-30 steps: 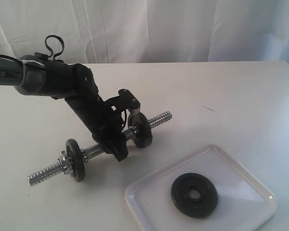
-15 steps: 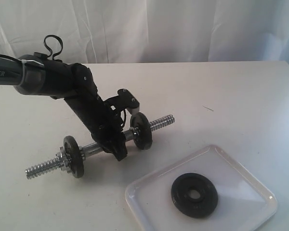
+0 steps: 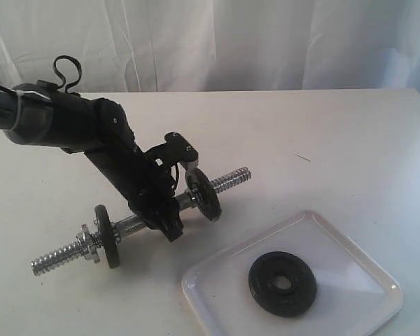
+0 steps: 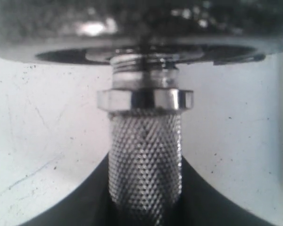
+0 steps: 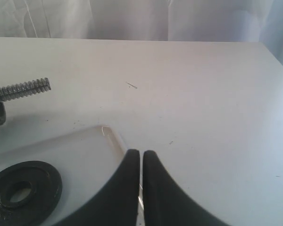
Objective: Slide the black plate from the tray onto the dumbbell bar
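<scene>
Bar: short chrome dumbbell bar (image 3: 143,225) w/ threaded ends & knurled middle. It already carries two black discs, one each side of the grip; its far end is tilted up off the white table (image 3: 322,140), near-left threaded end low by the tabletop.
L gripper: left gripper (image 3: 169,218) is clamped on the bar's knurled middle. Left wrist view shows the knurl (image 4: 145,160) running between the jaws up to a silver collar (image 4: 145,99).
R gripper: right gripper (image 5: 141,188) has its jaws together, nothing in them. It hangs over the tray's corner, not in the ext view.
Plate: matte-black round iron plate (image 3: 283,283) w/ centre hole lies flat in the glossy white rectangular tray (image 3: 217,294), untouched, well apart from the bar.
Step in hand (my read): you're lifting & orienting the bar so a free thread end faces the plate side.
Do it well: keep the L squeeze firm, since a loaded bar can twist in the jaws. Aim the upper-right thread end (image 3: 231,180) toward the tray & hold it steady.
Next for R: spread the jaws before going down. The plate sits flat, so you'll likely need to catch its raised rim or tip it up.
Watch: hole-to-thread alignment. A skewed plate will prob snag on the spiral thread.
</scene>
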